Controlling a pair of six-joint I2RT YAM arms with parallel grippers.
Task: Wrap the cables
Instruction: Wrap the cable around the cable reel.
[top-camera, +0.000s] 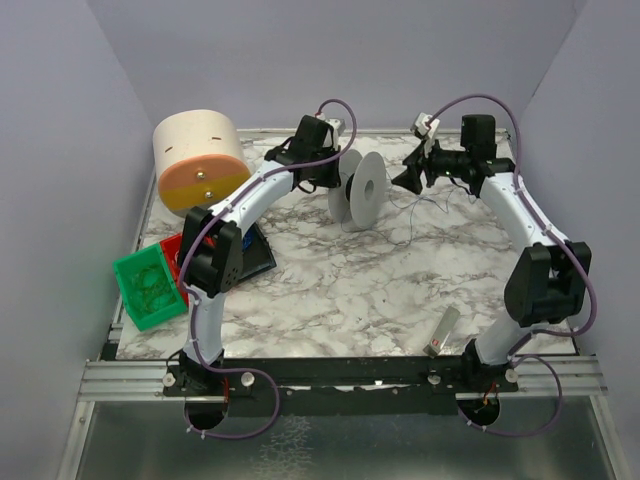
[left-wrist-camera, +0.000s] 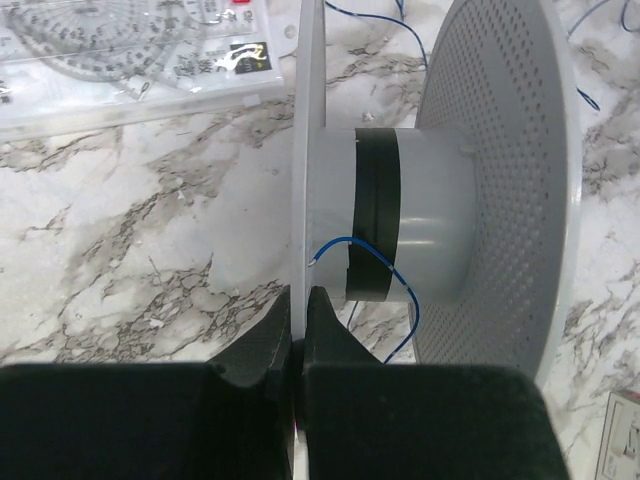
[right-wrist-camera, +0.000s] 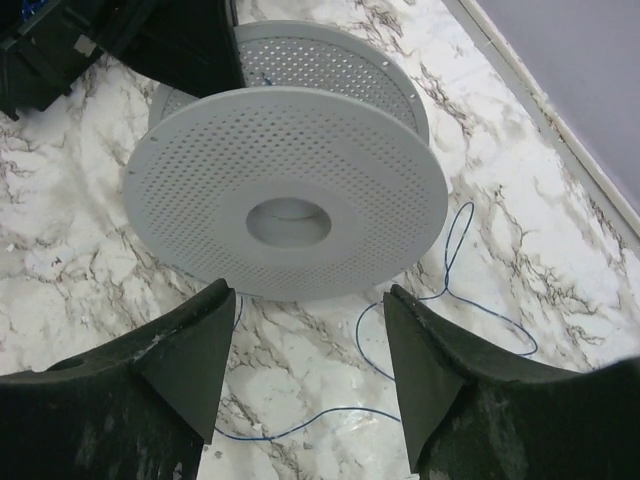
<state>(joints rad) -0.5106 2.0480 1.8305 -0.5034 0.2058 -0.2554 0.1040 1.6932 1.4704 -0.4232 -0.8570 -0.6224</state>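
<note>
A grey spool (top-camera: 358, 190) with two perforated flanges stands on edge at the back of the marble table. My left gripper (left-wrist-camera: 298, 295) is shut on the rim of its thin left flange (left-wrist-camera: 308, 150). The hub (left-wrist-camera: 430, 215) carries a black tape band (left-wrist-camera: 375, 215). The cable (left-wrist-camera: 400, 290), a very thin blue wire, loops from the hub down to the table. More of the cable (right-wrist-camera: 450, 250) lies loose and wavy on the marble right of the spool (right-wrist-camera: 290, 190). My right gripper (right-wrist-camera: 308, 290) hangs open over that wire, facing the right flange, holding nothing.
A large cream and orange roll (top-camera: 200, 160) sits at the back left. A green bin (top-camera: 148, 287), a red bin (top-camera: 172, 250) and a dark flat item (top-camera: 258, 255) lie by the left arm. Clear packets (left-wrist-camera: 130, 60) lie behind the spool. A small grey stick (top-camera: 443, 332) rests front right.
</note>
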